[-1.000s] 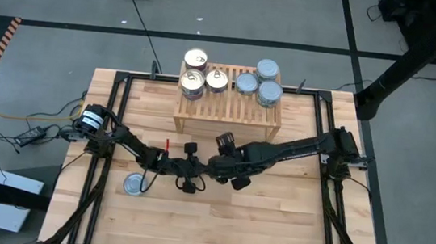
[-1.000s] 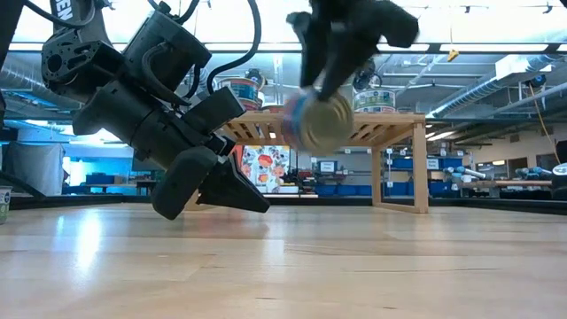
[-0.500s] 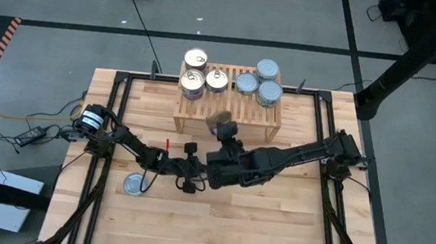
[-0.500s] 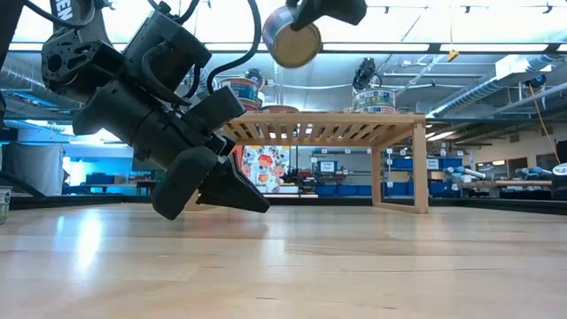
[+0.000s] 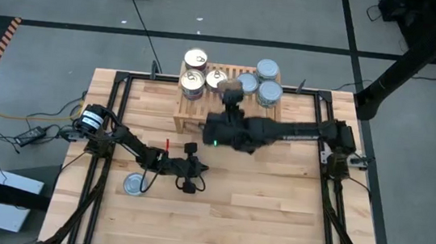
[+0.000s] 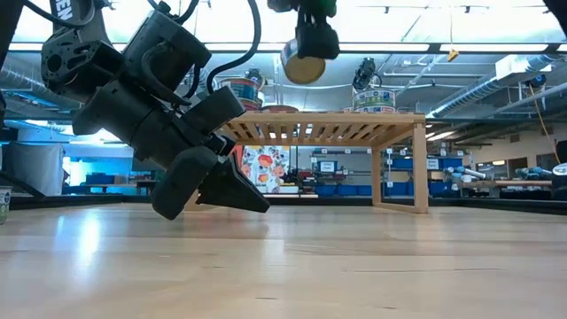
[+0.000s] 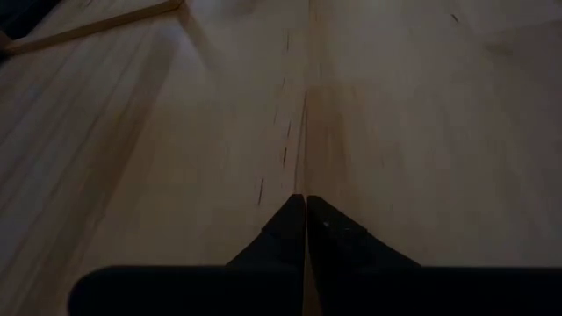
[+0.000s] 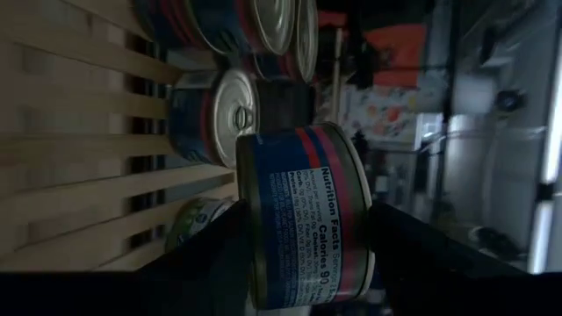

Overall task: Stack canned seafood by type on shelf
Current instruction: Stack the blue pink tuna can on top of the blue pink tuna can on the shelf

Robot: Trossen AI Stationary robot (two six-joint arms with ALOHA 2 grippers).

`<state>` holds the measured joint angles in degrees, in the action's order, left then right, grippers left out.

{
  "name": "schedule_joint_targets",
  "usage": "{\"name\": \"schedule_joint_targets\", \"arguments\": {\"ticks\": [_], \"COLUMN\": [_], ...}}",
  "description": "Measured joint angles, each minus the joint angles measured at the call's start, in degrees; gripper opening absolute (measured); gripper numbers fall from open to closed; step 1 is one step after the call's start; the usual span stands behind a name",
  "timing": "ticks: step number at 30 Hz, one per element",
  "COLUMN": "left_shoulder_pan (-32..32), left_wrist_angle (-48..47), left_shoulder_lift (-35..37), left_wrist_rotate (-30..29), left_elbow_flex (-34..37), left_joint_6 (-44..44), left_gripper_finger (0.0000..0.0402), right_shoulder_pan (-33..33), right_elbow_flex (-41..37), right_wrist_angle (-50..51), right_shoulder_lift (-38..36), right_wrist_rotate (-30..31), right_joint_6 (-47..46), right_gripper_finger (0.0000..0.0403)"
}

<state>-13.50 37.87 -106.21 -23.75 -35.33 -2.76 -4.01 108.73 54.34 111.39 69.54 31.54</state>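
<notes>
On the left, near the table's middle, the left gripper (image 5: pixel 193 177) rests low with its fingers pressed together, holding nothing; one loose tin (image 5: pixel 134 184) lies near it. Further right, the right gripper (image 6: pixel 306 55) hangs above the wooden shelf (image 5: pixel 194 113), clamped on a blue and red labelled tin (image 8: pixel 303 215) held on its side. The gold-topped tins (image 5: pixel 195 59) lie just left of the carried tin, the silver-topped tins (image 5: pixel 266 69) just right.
</notes>
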Motion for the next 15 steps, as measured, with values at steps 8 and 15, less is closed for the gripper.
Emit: {"name": "schedule_joint_targets", "arguments": {"ticks": [8, 15], "left_shoulder_pan": [0.0, 0.0], "left_wrist_angle": [0.0, 0.0], "left_shoulder_lift": [0.0, 0.0], "left_wrist_rotate": [0.0, 0.0], "left_elbow_flex": [0.0, 0.0], "left_joint_6": [-0.2, -0.7], "left_gripper_finger": [0.0019, 0.0019], "right_shoulder_pan": [7.5, 10.7], "right_elbow_flex": [-1.7, -3.4], "right_wrist_angle": [-15.2, -27.9], "right_shoulder_lift": [0.0, 0.0], "right_wrist_rotate": [-5.7, -10.7], "right_joint_6": [11.3, 22.6], "right_gripper_finger": [0.0215, 0.0215]}}
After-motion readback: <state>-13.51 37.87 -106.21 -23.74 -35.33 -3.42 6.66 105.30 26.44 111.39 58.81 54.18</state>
